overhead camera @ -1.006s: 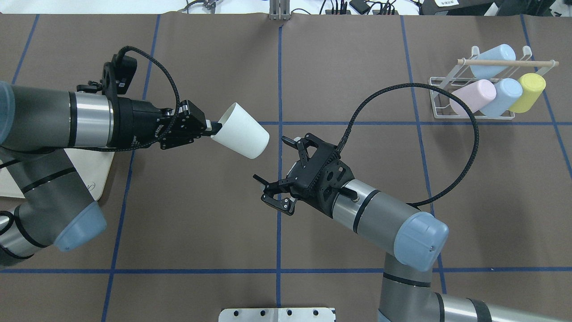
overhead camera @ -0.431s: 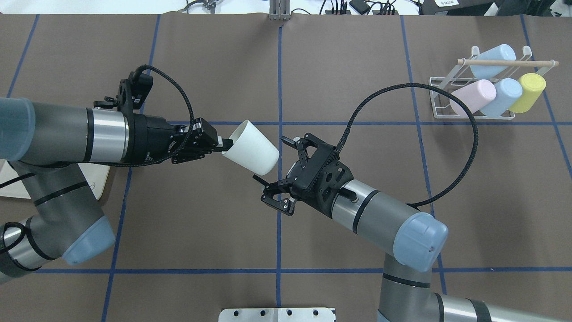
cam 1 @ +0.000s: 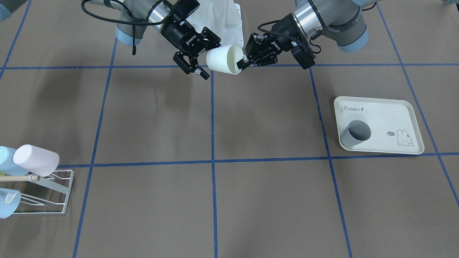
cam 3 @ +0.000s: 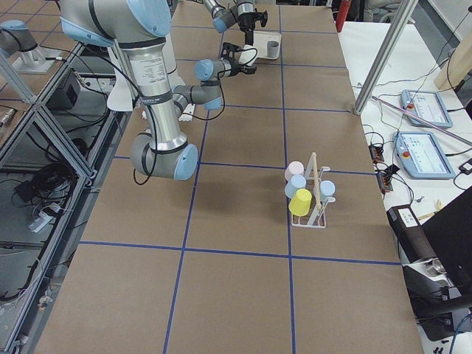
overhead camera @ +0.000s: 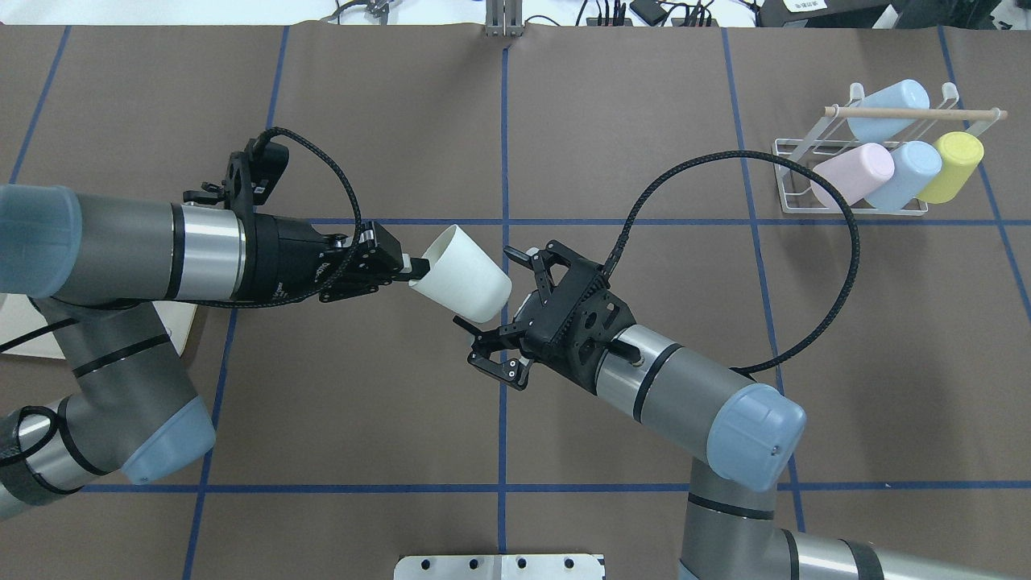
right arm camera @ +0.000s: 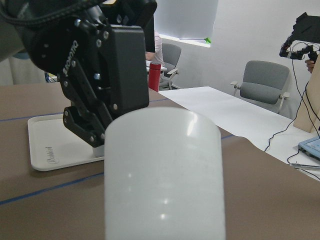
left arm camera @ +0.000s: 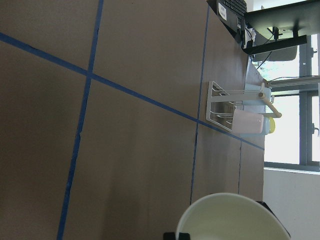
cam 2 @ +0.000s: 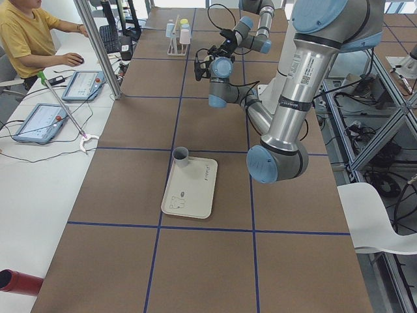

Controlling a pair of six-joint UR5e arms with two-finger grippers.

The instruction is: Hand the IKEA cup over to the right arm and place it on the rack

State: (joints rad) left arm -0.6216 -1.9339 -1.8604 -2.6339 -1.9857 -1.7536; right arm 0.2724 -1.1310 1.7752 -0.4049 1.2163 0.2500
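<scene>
The white IKEA cup hangs tilted above the table's middle, and my left gripper is shut on its rim. Its closed base points at my right gripper, which is open with the base just reaching between its spread fingers. The front view shows the same: IKEA cup, left gripper on the rim, right gripper open around the base. In the right wrist view the cup fills the centre. The white wire rack with its wooden rod stands at the far right.
Pink, yellow and two blue cups hang on the rack. A cream rabbit-print tray on my left side holds a grey cup. A person sits at a side desk with tablets.
My left arm has carried the cup right and toward me, bringing its base up to the right gripper's fingers. The right gripper has stayed in place, still open.
</scene>
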